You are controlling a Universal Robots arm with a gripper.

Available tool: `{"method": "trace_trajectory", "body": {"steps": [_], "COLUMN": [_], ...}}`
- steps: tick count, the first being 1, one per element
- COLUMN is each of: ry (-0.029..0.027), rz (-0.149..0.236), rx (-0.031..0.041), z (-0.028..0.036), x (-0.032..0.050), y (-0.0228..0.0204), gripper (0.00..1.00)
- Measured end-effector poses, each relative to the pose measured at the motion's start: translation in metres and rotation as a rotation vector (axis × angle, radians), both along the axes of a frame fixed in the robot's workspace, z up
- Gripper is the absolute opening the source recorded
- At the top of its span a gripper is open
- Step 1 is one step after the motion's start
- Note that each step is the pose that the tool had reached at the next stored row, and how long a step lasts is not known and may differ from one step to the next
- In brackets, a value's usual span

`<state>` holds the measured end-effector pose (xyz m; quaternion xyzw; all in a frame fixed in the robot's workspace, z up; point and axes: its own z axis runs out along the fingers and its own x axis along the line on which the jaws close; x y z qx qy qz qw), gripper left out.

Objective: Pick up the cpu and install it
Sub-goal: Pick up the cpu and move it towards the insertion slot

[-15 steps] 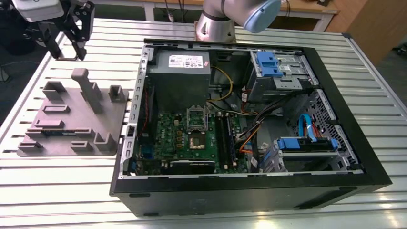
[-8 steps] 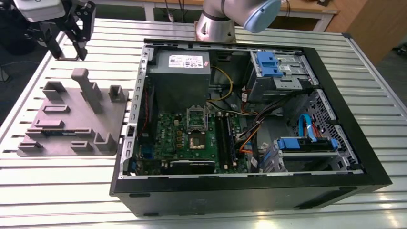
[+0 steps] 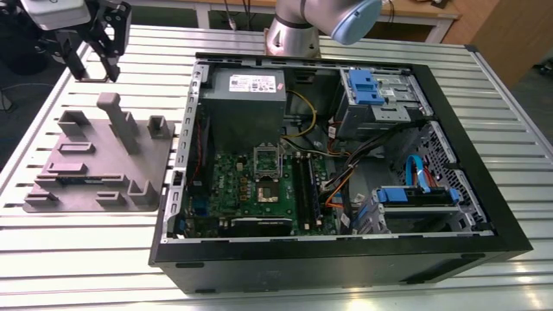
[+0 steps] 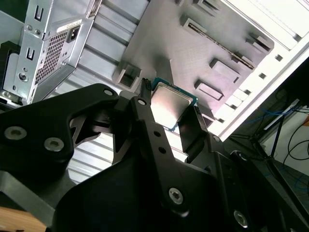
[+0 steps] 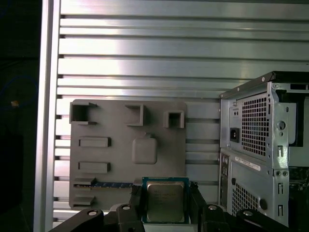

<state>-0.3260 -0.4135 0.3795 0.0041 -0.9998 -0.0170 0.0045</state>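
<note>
Your pincer (image 5: pixel 165 210) is clamped on the cpu (image 5: pixel 164 199), one finger against each side edge, with the chip's silver top facing the first wrist view. You have it held above the grey parts holder (image 5: pixel 116 145), which lies on the slatted table (image 3: pixel 78 253) beside the open computer case (image 3: pixel 346 162).

The bench (image 3: pixel 87 259) has a top of silver metal slats that run across the exterior view, with dark grooves between them and a rail along its edge. Two things lie directly on it. A flat grey fixture plate (image 3: pixel 95 162) with raised blocks and pockets sits toward the exterior view's left. Near it, toward the exterior view's right, a black computer case (image 3: pixel 346 259) lies on its side, open face up. In the first wrist view a strip of bare slats separates the two.
</note>
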Motion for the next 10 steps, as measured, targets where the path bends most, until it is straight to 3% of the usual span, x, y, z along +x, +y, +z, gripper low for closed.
{"method": "trace_trajectory", "body": {"steps": [10], "ry": [-0.0001], "rz": [0.000], "rx": [0.0000], "z": [0.0000], "x": [0.0022], "y": [0.0000], "gripper": [0.47]}}
